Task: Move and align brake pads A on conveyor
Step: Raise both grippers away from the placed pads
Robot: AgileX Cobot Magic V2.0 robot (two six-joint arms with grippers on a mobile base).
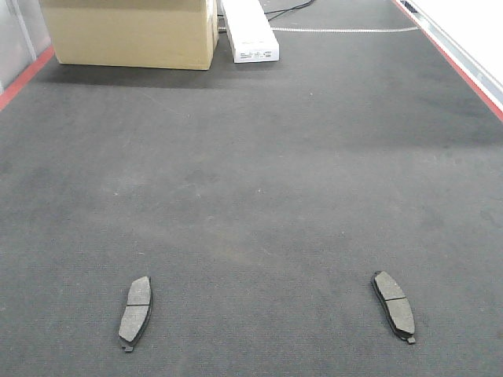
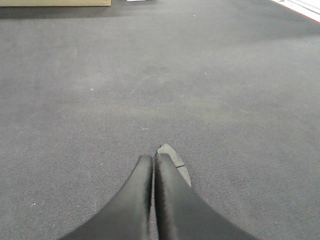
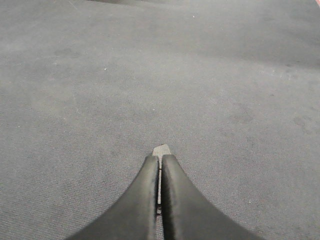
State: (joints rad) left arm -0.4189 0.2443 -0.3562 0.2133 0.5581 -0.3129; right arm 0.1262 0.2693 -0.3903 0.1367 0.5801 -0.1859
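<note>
Two brake pads A lie flat on the dark grey conveyor (image 1: 259, 173), near its front edge: one at the left (image 1: 135, 312), one at the right (image 1: 394, 305), each with a thin groove across the middle. Neither gripper shows in the front view. In the left wrist view my left gripper (image 2: 153, 157) is shut, and a pad (image 2: 172, 155) peeks out on the belt past its right finger. In the right wrist view my right gripper (image 3: 160, 158) is shut, and a pad's tip (image 3: 162, 149) shows just beyond the fingertips. The rest of both pads is hidden under the fingers.
A cardboard box (image 1: 134, 31) stands at the far left of the belt, with a long white box (image 1: 251, 31) beside it. Red stripes run along the left edge (image 1: 23, 78) and the right edge (image 1: 456, 63). A thin white line (image 1: 346, 30) crosses the far belt.
</note>
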